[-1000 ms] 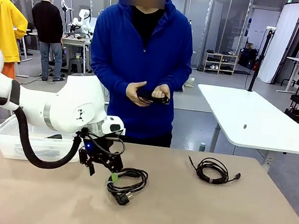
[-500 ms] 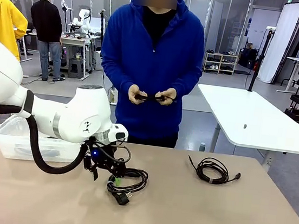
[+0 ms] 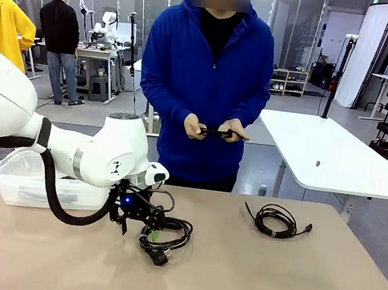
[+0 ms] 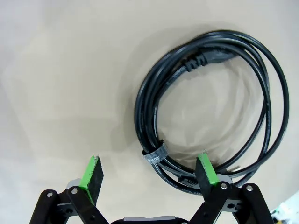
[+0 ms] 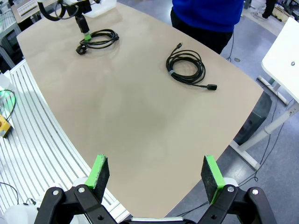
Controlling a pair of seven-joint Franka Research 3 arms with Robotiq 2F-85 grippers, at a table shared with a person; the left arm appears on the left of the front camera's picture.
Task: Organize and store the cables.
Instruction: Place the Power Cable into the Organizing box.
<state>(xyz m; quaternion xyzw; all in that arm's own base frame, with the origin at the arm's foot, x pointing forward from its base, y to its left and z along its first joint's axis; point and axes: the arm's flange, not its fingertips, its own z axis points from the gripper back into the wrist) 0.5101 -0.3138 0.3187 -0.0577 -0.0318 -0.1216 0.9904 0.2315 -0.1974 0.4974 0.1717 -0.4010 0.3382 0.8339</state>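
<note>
Firstly, far to the left of the thick cable coil (image 3: 173, 226), a clear plastic bin (image 3: 8, 186), probably the place for storing. Just at the coil's left side and low over it, the left gripper (image 3: 147, 228), jaws wide apart and holding nothing. From the wrist camera, one green pad over bare table (image 3: 268, 288) beside the coil, the other over the coil's strands, with the grey strap (image 4: 154, 154) between them; cannot tell whether that pad touches the strands. Behind the coil and beyond the table's far edge, the person's hands (image 3: 195, 126), holding a third cable (image 3: 213, 130) in a small folded bundle between them. Well to the right of the coil, a thin cable coil (image 3: 275, 220), lying flat and untouched. Farther right again and high above the table, the right gripper (image 5: 156, 170), also fully open and empty. Risks, as a judgement: if lowered as it stands, could press the pad down on top of the strands and only push the coil aside. If closed off the strap, may catch one or two loops, so the rest would sag and unwind in the lift. Could also snag the heavy plug (image 3: 160, 257) on the bin's rim on the way over.
</note>
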